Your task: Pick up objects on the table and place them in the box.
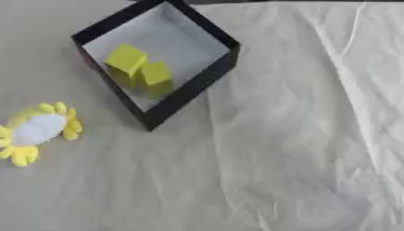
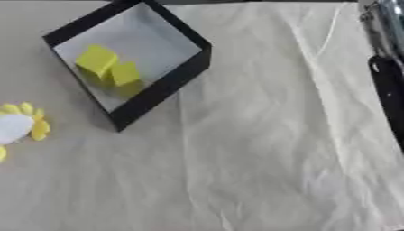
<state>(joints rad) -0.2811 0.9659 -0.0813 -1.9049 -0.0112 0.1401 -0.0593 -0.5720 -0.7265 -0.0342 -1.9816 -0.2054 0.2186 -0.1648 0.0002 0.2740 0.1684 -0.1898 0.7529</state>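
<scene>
Right arm (image 2: pixel 388 67) showed only as a black-and-silver strip cut by the right edge of the right eye view, hand out of frame; left hand appeared in neither view. The yellow-and-white toy (image 1: pixel 37 131) was too blurred to identify beyond yellow lobes round a white middle, and in the right eye view the left edge cut it off. The box (image 1: pixel 193 85) had its far corner clipped by the top edge, and the two yellow blocks (image 1: pixel 140 67) inside were soft-edged, so whether they touched couldn't be told.
</scene>
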